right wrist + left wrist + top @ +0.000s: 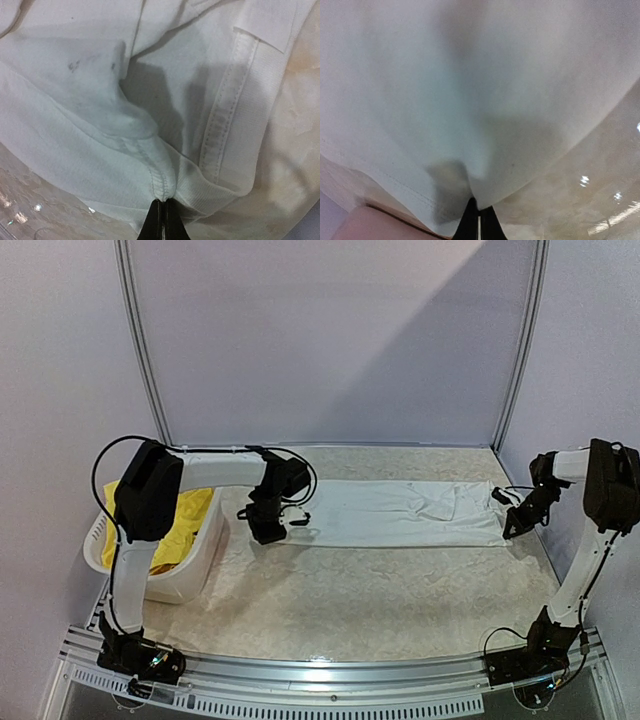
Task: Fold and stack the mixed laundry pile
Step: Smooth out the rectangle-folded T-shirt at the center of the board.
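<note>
Pinching opposite ends of the white T-shirt (400, 512) lying across the far table (350, 600), left gripper (268, 532) and right gripper (513, 527) both clamped tight, I should lift evenly, cloth taut.

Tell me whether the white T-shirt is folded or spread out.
Folded lengthwise: the white T-shirt stretches as a long band over the table, its ends pinched by the left gripper and right gripper.
</note>
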You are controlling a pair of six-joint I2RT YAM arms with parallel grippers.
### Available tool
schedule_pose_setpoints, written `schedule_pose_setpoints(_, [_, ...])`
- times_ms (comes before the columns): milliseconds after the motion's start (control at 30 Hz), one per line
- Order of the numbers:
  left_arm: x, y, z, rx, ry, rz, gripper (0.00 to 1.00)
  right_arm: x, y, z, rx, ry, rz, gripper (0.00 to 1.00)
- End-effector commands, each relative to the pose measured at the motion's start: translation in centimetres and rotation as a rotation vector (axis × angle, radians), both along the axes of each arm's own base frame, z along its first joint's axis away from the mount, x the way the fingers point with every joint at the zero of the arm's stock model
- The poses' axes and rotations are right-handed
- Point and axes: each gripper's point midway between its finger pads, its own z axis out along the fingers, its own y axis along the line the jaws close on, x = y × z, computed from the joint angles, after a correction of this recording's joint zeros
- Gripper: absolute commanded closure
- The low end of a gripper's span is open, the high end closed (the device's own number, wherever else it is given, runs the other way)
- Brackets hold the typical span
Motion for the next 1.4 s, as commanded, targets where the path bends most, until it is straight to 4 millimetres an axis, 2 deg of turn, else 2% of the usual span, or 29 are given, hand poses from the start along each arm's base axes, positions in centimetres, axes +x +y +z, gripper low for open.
schedule_pose_setpoints(0, [-5.3, 0.5, 0.3, 0.054, 0.079, 0.008, 1.00, -3.5, -0.9, -0.9, -0.066, 0.110, 0.048, 1.00])
schedule_pose_setpoints(200, [-10.5, 1.3, 0.6, 0.091, 0.130, 0.018, 1.00, -5.2, -0.9, -0.4, -0.088, 0.128, 0.085, 1.00])
schedule_pose_setpoints(333, [-12.5, 2.2, 0.7, 0.128, 0.149, 0.027, 1.00, -6.0, -0.7, 0.0, -0.086, 0.143, 0.095, 1.00])
schedule_pose_setpoints(400, [-11.9, 2.3, 1.7, 0.153, 0.097, 0.016, 0.88, -5.9, -0.7, 1.0, -0.086, 0.130, 0.097, 0.94])
schedule_pose_setpoints(500, [-10.8, 1.2, 4.5, 0.134, 0.039, -0.009, 0.77, -4.6, -0.7, 4.1, -0.089, 0.053, 0.084, 0.82])
schedule_pose_setpoints(667, [-8.8, -3.5, 10.3, -0.016, -0.047, -0.056, 0.69, -1.9, 0.8, 11.1, -0.037, -0.126, 0.067, 0.72])
schedule_pose_setpoints(767, [-7.4, -6.7, 12.2, -0.103, -0.102, -0.084, 0.67, -1.0, 3.4, 12.5, 0.005, -0.172, 0.115, 0.70])
schedule_pose_setpoints(900, [-4.8, -11.2, 12.3, -0.233, -0.171, -0.038, 0.66, -0.1, 8.1, 11.8, 0.046, -0.165, 0.211, 0.69])
schedule_pose_setpoints(1000, [-4.6, -13.8, 11.5, -0.333, -0.147, 0.033, 0.65, 0.2, 11.4, 10.4, 0.058, -0.141, 0.293, 0.70])
schedule_pose_setpoints(1067, [-4.4, -14.8, 11.2, -0.376, -0.158, 0.062, 0.65, 0.6, 12.7, 9.5, 0.041, -0.139, 0.331, 0.70])
schedule_pose_setpoints(1233, [-4.6, -14.8, 10.3, -0.410, -0.164, 0.112, 0.64, 1.0, 14.5, 6.1, 0.020, -0.049, 0.368, 0.68])
schedule_pose_setpoints(1367, [-5.3, -14.0, 9.3, -0.389, -0.146, 0.117, 0.64, 1.2, 15.5, 3.7, 0.007, -0.001, 0.390, 0.66])
